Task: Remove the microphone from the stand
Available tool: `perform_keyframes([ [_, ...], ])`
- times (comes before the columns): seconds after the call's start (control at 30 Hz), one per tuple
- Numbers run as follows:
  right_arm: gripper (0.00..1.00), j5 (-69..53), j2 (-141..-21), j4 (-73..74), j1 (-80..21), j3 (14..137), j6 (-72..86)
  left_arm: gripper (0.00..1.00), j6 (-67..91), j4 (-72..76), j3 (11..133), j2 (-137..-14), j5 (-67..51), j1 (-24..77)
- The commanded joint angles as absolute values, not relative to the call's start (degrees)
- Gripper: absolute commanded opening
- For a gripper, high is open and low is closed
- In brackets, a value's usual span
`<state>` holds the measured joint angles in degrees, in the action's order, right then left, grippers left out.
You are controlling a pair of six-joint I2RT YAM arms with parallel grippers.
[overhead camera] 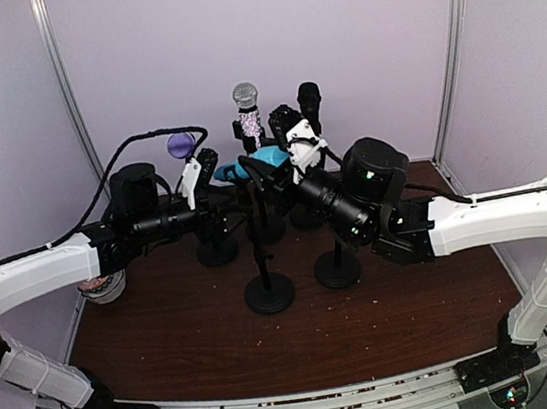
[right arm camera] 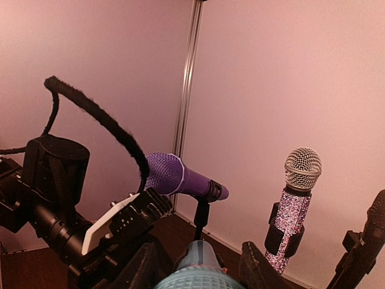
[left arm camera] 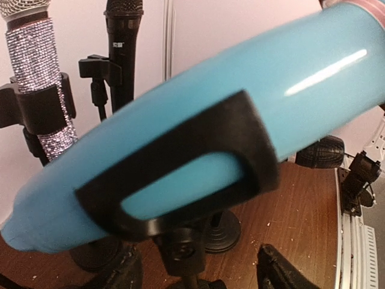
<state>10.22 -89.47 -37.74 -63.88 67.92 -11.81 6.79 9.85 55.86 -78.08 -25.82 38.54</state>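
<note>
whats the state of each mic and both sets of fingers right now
blue microphone: in its clip, tilted
purple microphone: on its stand, near level
glitter microphone: upright in its clip
black microphone: upright in its clip
left fingers: open, near the blue microphone
right fingers: beside its head, grip unclear

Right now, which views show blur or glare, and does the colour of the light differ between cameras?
Left wrist view: the blue microphone fills the frame, softly blurred, with a white glare streak; right wrist view: pinkish cast, glitter microphone sharp, the blue one's head at the bottom edge blurred; top view: even, cooler light.
</note>
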Motion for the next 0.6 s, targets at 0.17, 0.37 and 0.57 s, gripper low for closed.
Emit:
perform_keyframes([
  [0.17, 0.0, 11.4, -89.1, -41.4, -66.3, 67.8, -13.3, 0.63, 7.5, 14.3, 60.5, -82.0, -21.7, 40.5],
  [0.37, 0.0, 11.9, -87.2, -42.6, -67.3, 64.8, -15.0, 0.35, 6.8, 13.9, 59.6, -81.5, -20.6, 40.5],
  [0.57, 0.0, 13.2, -84.9, -44.8, -68.3, 62.7, -17.2, 0.22, 5.7, 13.1, 55.9, -78.2, -19.0, 40.5],
])
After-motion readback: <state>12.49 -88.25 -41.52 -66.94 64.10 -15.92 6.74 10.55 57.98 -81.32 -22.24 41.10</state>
